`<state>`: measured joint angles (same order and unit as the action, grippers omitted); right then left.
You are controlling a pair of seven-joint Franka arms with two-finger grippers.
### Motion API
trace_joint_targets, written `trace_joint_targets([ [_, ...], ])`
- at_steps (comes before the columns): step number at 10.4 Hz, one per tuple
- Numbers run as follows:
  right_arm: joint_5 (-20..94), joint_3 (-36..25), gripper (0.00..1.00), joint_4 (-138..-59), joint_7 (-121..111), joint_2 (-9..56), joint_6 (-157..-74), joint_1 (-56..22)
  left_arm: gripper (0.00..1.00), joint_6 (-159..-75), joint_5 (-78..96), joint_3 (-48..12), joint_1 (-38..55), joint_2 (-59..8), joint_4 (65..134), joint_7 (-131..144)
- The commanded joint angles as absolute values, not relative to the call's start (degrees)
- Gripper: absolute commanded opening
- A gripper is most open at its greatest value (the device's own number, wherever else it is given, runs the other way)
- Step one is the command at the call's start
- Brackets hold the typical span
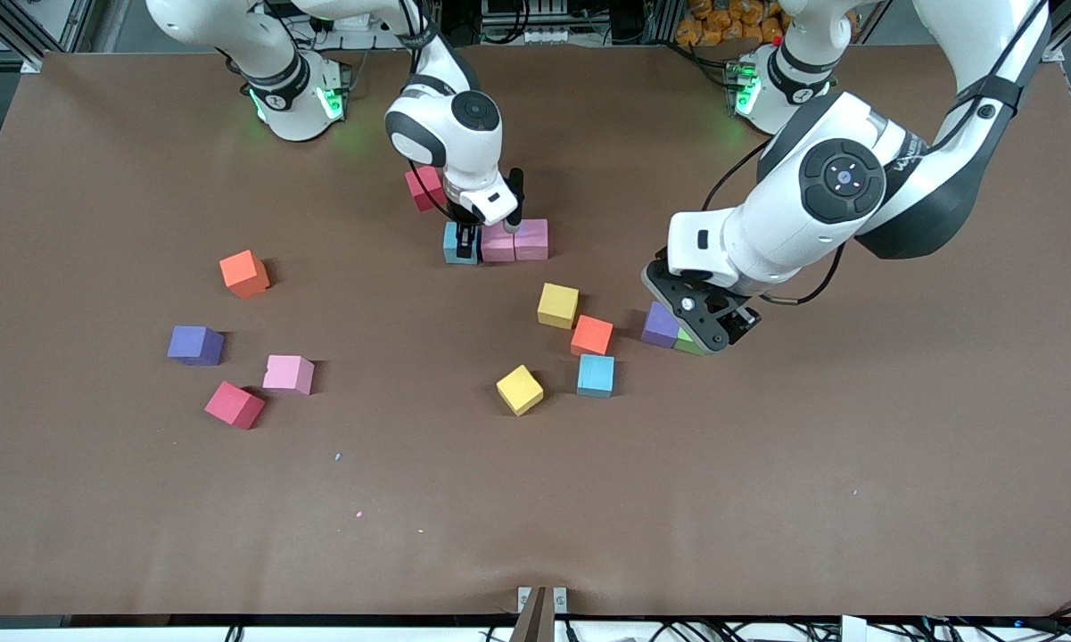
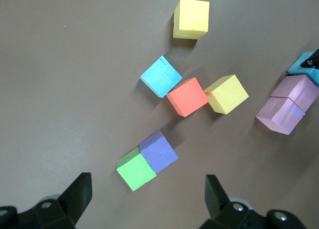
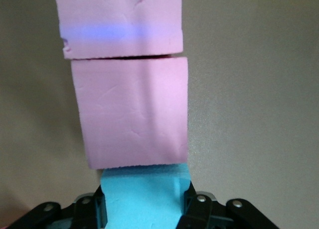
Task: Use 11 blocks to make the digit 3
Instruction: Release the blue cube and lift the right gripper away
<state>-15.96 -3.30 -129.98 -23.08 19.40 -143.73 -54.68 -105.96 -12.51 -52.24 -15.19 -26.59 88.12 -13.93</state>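
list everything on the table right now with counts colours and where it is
pink blocks: 3; two in a row, one toward the right arm's end
light blue blocks: 2; one joining that row, one mid-table
yellow blocks: 2; mid-table
orange blocks: 2; mid-table, toward the right arm's end
red blocks: 2; beside the loose pink, under the right arm
purple blocks: 2;
green block: 1; touching a purple block
table: 1; brown
right gripper: shut on light blue block
left gripper: open over green block
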Motion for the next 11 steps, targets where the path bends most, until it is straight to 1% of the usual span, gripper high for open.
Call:
trace_joint_targets([
  [1, -16.4, -2.8, 0.02, -128.9, -22.7, 21.6, -143.6, -55.1, 1.0, -105.4, -10.8, -52.4, -15.9, -26.3, 87.5, -15.3],
  [6, -15.9, -2.1, 0.02, -128.5, -22.7, 22.1, -143.7, -55.1, 1.0, -105.3, -10.9, -52.4, -16.1, -25.9, 87.5, -15.5],
  [11, -14.4, -2.1, 0.05, -126.8, -22.7, 22.8, -143.6, -55.1, 1.0, -104.3, -10.8, -52.6, -16.0, -25.8, 87.6, -15.6],
])
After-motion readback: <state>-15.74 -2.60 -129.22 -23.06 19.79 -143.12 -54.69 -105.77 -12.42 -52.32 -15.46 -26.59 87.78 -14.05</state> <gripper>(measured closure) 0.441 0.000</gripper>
